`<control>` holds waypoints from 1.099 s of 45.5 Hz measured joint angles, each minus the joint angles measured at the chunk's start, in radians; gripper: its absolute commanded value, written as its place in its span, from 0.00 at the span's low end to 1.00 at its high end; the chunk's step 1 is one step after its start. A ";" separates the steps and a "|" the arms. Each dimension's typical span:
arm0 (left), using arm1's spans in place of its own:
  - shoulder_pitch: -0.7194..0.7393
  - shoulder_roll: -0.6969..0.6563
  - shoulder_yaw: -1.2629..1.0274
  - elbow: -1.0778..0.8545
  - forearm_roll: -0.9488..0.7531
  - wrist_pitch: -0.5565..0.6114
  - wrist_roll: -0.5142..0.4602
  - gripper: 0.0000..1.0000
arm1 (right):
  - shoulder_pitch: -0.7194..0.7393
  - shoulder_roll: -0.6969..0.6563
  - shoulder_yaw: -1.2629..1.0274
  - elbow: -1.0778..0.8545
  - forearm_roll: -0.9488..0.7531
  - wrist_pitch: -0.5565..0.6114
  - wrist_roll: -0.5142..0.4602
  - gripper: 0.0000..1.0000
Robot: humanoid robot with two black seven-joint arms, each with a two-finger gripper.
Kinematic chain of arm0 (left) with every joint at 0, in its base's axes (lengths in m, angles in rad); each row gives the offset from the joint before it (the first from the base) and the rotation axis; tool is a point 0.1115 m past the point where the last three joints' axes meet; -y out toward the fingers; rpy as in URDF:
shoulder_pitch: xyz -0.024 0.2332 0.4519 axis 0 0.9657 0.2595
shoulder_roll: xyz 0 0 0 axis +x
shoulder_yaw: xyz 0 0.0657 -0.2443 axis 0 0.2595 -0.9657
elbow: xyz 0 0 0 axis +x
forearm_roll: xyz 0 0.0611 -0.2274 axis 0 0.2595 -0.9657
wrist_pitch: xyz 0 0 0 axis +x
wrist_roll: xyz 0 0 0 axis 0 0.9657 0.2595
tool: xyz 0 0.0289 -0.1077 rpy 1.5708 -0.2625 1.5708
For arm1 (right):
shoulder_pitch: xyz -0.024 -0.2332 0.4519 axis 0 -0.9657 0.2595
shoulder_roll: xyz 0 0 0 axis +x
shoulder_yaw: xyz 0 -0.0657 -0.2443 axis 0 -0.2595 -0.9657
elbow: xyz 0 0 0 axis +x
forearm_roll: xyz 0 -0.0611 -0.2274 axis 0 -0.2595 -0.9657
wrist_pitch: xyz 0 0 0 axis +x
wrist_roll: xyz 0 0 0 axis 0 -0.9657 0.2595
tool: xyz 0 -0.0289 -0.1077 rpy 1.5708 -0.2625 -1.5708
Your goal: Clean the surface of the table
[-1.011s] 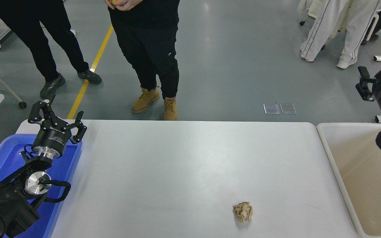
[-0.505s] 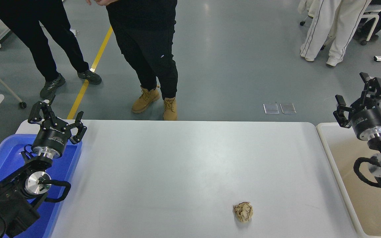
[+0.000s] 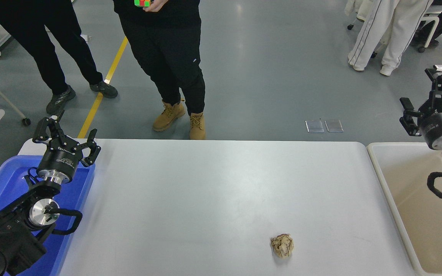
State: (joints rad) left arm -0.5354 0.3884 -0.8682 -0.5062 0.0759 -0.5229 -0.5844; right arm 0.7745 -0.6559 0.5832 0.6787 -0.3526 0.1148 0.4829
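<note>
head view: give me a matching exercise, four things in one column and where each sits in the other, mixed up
Things:
1. paper ball
2. blue tray
3. beige bin
4. left gripper

Places:
A. off the table's right end
B. over the tray's far edge
C. on the table, near front right
D. at the table's left end

Pairs: 1-C, 2-D, 3-A, 4-B

No legible text; white print on left claw [image 3: 66, 135] wrist too small.
</note>
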 measured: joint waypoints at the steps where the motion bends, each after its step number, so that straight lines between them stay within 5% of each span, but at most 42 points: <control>1: 0.000 0.000 0.000 0.000 0.000 0.000 0.000 1.00 | 0.020 -0.010 -0.051 0.001 0.005 0.000 0.000 0.99; 16: 0.000 0.000 0.000 0.000 0.000 0.000 0.000 1.00 | 0.295 -0.056 -0.581 0.016 0.002 0.034 0.001 0.99; 33: 0.000 0.000 0.000 0.000 0.000 0.001 0.000 1.00 | 0.542 0.080 -0.827 0.024 -0.560 0.072 0.003 0.99; 50: 0.000 0.000 0.000 0.000 0.000 0.001 0.000 1.00 | 0.734 0.328 -1.221 0.146 -0.783 0.096 0.022 0.99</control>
State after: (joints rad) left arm -0.5352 0.3880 -0.8682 -0.5064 0.0760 -0.5219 -0.5844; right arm 1.5084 -0.3281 -0.6376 0.8245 -1.1358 0.2110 0.5053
